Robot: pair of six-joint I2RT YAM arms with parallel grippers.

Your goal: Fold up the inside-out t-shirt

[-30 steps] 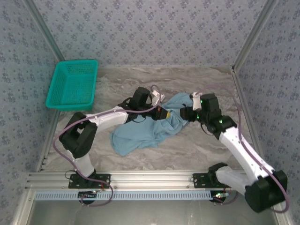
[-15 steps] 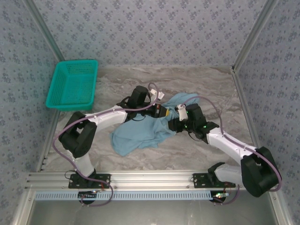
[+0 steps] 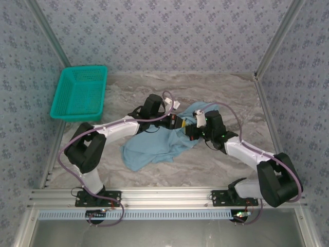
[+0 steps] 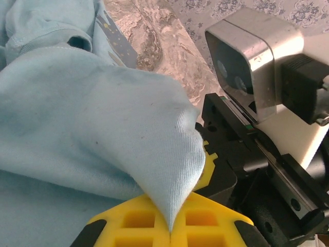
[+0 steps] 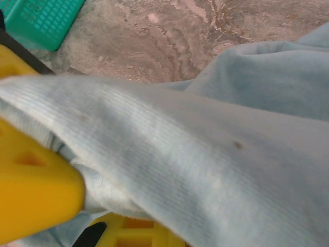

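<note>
The inside-out t-shirt (image 3: 154,144), light sky-blue, lies crumpled mid-table, one part lifted between the two grippers. My left gripper (image 3: 177,122) is shut on a pinched peak of the t-shirt (image 4: 103,113), the cloth coming to a point between its yellow fingers (image 4: 139,218). My right gripper (image 3: 191,128) sits close beside the left one, its body (image 4: 257,67) filling the right of the left wrist view. In the right wrist view a ribbed fold of the t-shirt (image 5: 205,170) drapes over my right gripper (image 5: 149,224), which is shut on it; yellow fingers (image 5: 128,237) peek out below.
A teal mesh basket (image 3: 79,92) stands at the back left of the marble table (image 3: 231,92), and its corner (image 5: 41,20) shows past the cloth. Patterned walls enclose the table. An aluminium rail (image 3: 164,198) runs along the near edge.
My right arm swung left, up against the left gripper, and its jaws closed on the t-shirt. The left gripper stayed shut on the cloth and held still.
</note>
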